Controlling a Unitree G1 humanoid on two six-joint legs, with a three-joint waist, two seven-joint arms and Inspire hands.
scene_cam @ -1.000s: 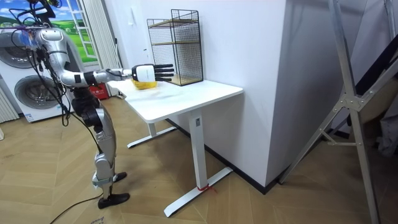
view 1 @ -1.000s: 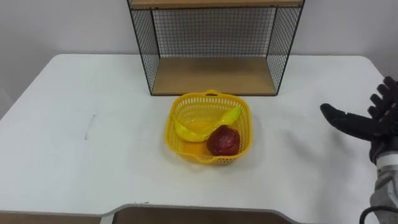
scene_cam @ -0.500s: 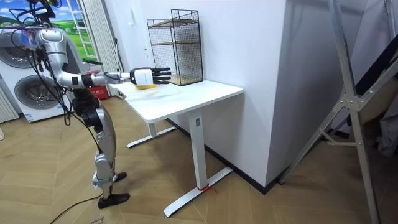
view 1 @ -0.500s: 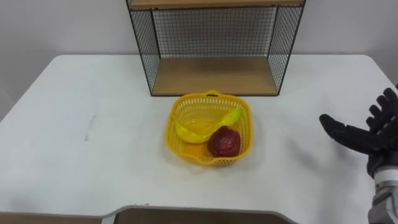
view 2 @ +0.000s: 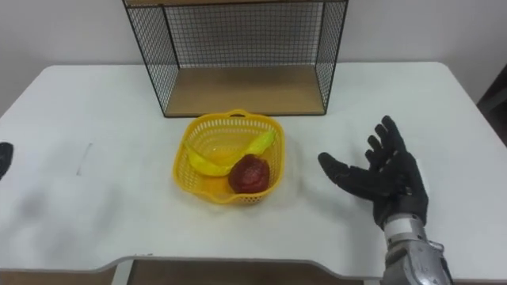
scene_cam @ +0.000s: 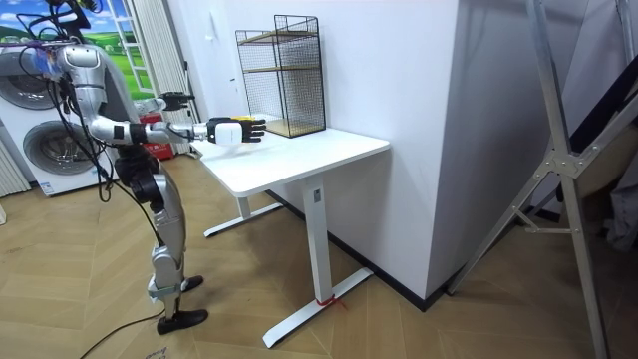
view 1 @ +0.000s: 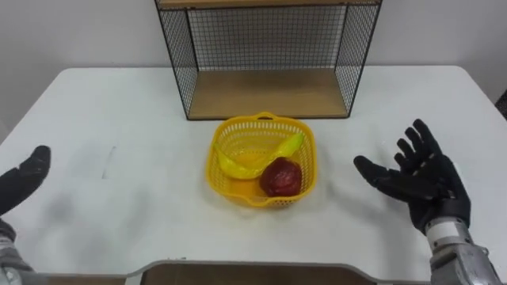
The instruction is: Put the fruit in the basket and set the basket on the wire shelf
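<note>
Well, the yellow basket (view 1: 218, 176) sits mid-bench (view 1: 119, 103), just in front of the wire shelf (view 1: 268, 93), with a banana (view 1: 287, 149) and a dark red fruit (view 1: 281, 177) inside. The right robot hand (view 1: 420, 180) hovers spread wide to its right. The left robot hand (view 1: 22, 182), fingers straight, is well off to its left.

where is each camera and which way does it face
Left eye view: on the head, looking down at the table, basket and wire shelf; left hand and right hand show, both open.
Right eye view: the same from slightly to the right; right hand, a tip of the left hand.
Room view: standing off in the room, facing the table's side; the whole robot at the room view's left.
Shared: table, wire shelf, both hands.
</note>
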